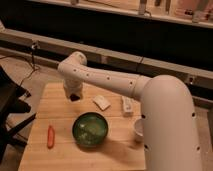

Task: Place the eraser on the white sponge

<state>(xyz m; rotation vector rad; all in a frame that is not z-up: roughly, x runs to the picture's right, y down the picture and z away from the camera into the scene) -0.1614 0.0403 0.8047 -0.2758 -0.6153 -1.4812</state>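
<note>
The white sponge [101, 102] lies flat on the wooden table [60, 155], just behind the green bowl [90, 130]. My gripper [74, 96] hangs at the end of the white arm [107, 80], well above the back left of the table, a short way left of the sponge. The eraser does not show; it may be hidden at the gripper, but I cannot tell.
An orange carrot [50, 136] lies at the front left. A long white bar with dark marks [127, 106] lies right of the sponge. A white cup [138, 129] stands beside the arm's thick link, which covers the table's right side. A dark chair [10, 107] stands left.
</note>
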